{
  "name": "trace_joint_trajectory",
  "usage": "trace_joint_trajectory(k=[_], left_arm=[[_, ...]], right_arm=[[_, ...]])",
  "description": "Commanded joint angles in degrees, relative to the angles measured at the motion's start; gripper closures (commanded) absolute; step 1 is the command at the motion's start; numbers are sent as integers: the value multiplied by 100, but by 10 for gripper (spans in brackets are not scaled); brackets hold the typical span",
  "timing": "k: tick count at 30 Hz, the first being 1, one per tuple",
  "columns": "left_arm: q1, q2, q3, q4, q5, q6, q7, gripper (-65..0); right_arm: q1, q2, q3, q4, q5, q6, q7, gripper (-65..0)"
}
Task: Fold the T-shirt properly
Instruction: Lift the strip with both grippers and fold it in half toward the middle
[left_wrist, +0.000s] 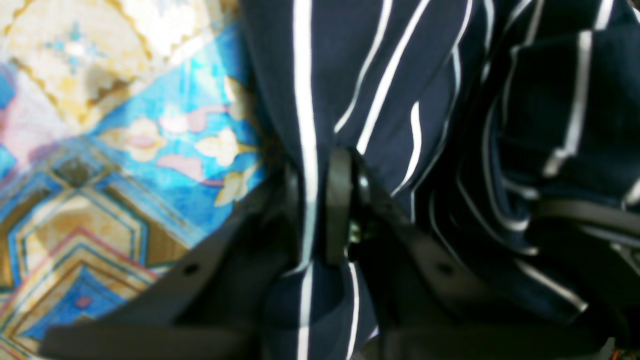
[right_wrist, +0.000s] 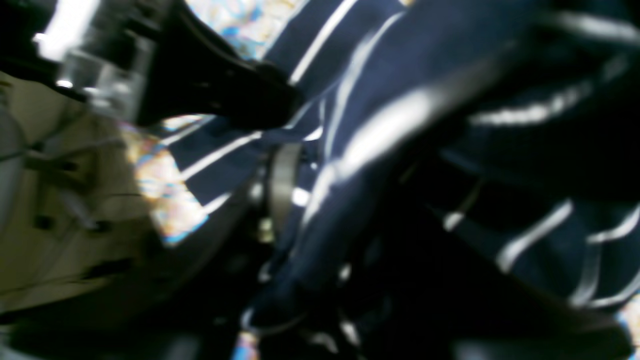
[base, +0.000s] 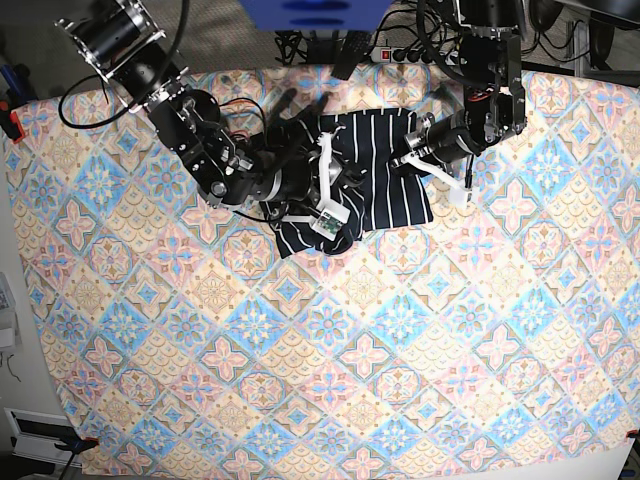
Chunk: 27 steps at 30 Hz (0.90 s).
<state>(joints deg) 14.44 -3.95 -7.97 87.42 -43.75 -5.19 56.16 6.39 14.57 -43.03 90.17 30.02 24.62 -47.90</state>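
The T-shirt (base: 375, 170), dark navy with thin white stripes, lies bunched at the top middle of the patterned cloth (base: 300, 350). My left gripper (base: 412, 152) is at the shirt's right side. In the left wrist view this gripper (left_wrist: 312, 195) is shut on a fold of the T-shirt (left_wrist: 380, 75), with a white stripe running between the fingers. My right gripper (base: 325, 195) is at the shirt's left side, over rumpled fabric. The right wrist view is blurred: shirt fabric (right_wrist: 380, 60) lies against a grey finger pad (right_wrist: 281, 175), and the jaw gap is unclear.
The pastel tiled cloth (left_wrist: 125, 150) covers most of the table. Behind its far edge are a power strip (base: 420, 52), cables and a blue object (base: 315, 12). A red clamp (base: 10, 125) holds the cloth at the left edge. The bare table edge (base: 30, 330) shows at the left.
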Motion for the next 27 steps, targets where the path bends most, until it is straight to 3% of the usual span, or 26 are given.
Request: trace_joint_trajectory(k=[1,5,17,21,27], left_arm=[[-33,-5,1,80,-87,-57,-29,0],[-33,-5,1,80,-87,-57,-29,0],[-33,3,10,-192,-87,-57,-249,0],[-33,3,10,-192,-87,-57,-258,0],[-33,-5,10,-166,-104,-57,-258,0]], right_arm=[[104,-11,43,192,9,21,126,-220],[104,-11,43,447,-184,21,126,-268],[517,-11,34,1088,-360,30,337,-268],[508,16,298,1238,-360,13,372,-268],[33,526,1160,1115,-369,-198,408,-267]])
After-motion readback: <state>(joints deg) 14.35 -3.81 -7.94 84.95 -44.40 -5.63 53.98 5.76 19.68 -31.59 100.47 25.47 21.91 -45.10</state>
